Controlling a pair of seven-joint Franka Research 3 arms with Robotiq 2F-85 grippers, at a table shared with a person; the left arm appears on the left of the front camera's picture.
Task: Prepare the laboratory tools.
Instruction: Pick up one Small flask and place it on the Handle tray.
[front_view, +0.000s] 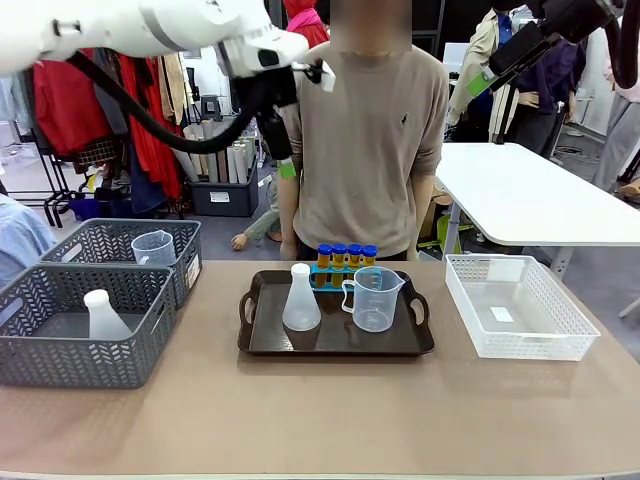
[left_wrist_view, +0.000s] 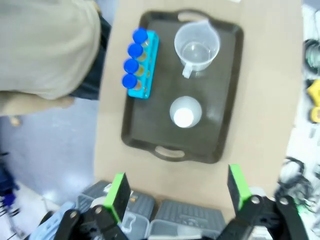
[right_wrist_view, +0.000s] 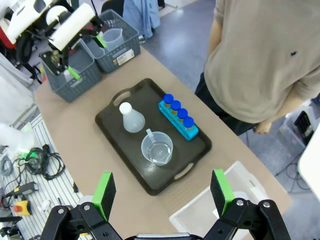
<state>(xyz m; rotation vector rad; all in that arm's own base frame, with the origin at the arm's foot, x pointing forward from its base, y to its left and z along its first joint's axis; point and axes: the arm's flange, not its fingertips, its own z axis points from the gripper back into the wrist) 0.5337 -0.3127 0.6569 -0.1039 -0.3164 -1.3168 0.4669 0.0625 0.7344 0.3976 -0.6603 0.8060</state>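
A dark tray (front_view: 335, 345) sits mid-table and carries a white conical flask (front_view: 301, 300), a clear handled beaker (front_view: 375, 298) and a blue rack of yellow, blue-capped tubes (front_view: 345, 262). My left gripper (front_view: 287, 165) hangs high above the table, just left of its middle, open and holding nothing. Its wrist view looks straight down on the tray (left_wrist_view: 222, 125), flask (left_wrist_view: 185, 113), beaker (left_wrist_view: 196, 47) and rack (left_wrist_view: 142, 65) past the open left gripper (left_wrist_view: 177, 192). The right gripper (front_view: 488, 78) is raised at the top right. Open, the right gripper (right_wrist_view: 162, 192) overlooks the flask (right_wrist_view: 132, 118), beaker (right_wrist_view: 157, 148) and rack (right_wrist_view: 178, 119).
Two grey mesh baskets stand at the left: the far one (front_view: 190, 250) holds another beaker (front_view: 152, 247), the near one (front_view: 150, 330) another flask (front_view: 103, 315). A white mesh basket (front_view: 518, 305) stands at the right. A person (front_view: 370, 140) stands at the far edge.
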